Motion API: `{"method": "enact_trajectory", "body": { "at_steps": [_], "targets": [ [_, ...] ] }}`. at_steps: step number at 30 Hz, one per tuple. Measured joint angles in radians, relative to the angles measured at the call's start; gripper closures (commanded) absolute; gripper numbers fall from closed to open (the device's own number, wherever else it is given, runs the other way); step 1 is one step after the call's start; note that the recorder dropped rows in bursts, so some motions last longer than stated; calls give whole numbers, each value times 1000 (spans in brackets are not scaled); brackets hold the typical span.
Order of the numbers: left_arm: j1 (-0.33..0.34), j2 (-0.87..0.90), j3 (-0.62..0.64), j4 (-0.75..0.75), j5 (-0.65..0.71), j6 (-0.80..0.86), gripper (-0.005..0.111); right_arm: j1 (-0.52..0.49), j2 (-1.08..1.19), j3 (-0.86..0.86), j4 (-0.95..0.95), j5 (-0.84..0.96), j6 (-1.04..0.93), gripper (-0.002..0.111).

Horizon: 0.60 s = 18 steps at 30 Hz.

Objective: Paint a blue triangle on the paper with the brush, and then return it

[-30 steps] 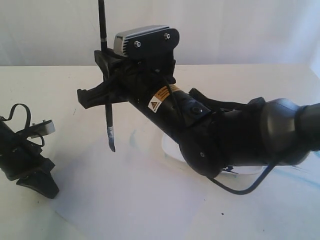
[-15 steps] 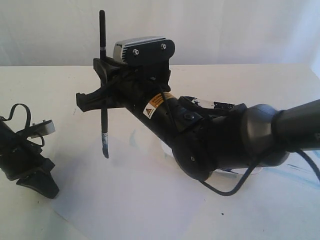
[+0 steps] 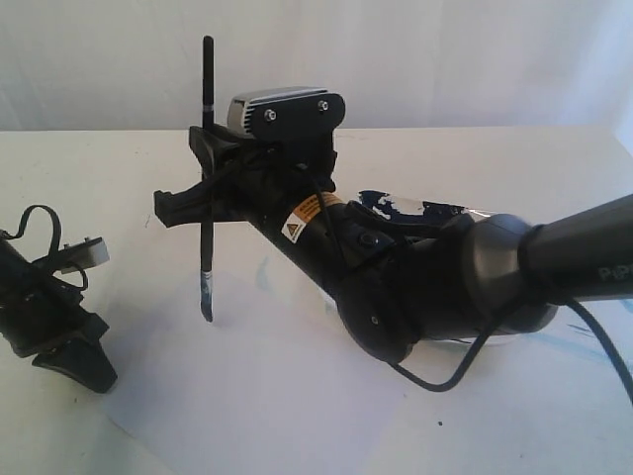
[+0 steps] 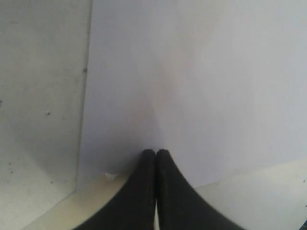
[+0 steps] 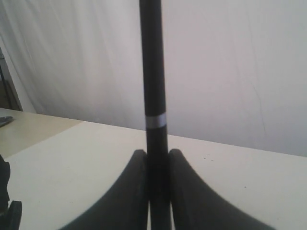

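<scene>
My right gripper [image 3: 205, 183] reaches across to the left and is shut on the black handle of the brush [image 3: 207, 119], which it holds upright. The brush's blue-stained bristles [image 3: 206, 297] point down over the far left part of the paper [image 3: 277, 396]; I cannot tell whether they touch it. The right wrist view shows the handle [image 5: 152, 72] clamped between the right gripper's [image 5: 157, 155] fingers. My left gripper [image 3: 74, 361] rests low at the paper's left edge, shut and empty [image 4: 156, 153], over the paper [image 4: 192, 72]. No blue triangle shows.
A white glossy plate [image 3: 475, 211] with a dark-blue paint blotch [image 3: 381, 201] sits behind my right arm, mostly hidden by it. Faint pale-blue smears [image 3: 263, 272] mark the paper near the brush. A white curtain backs the table [image 4: 38, 96].
My right gripper has come down and slightly left with the brush, so the bristles now hang lower, closer to the paper. The left arm has not moved.
</scene>
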Motion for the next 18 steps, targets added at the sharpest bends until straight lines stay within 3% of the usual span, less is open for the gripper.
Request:
{"method": "enact_trajectory", "body": {
  "at_steps": [8, 18],
  "targets": [
    [0, 0, 0, 0, 0, 0, 107, 58, 0, 0, 86, -5, -16, 108],
    [0, 0, 0, 0, 0, 0, 107, 163, 1, 0, 338, -32, -278, 108]
  ]
}}
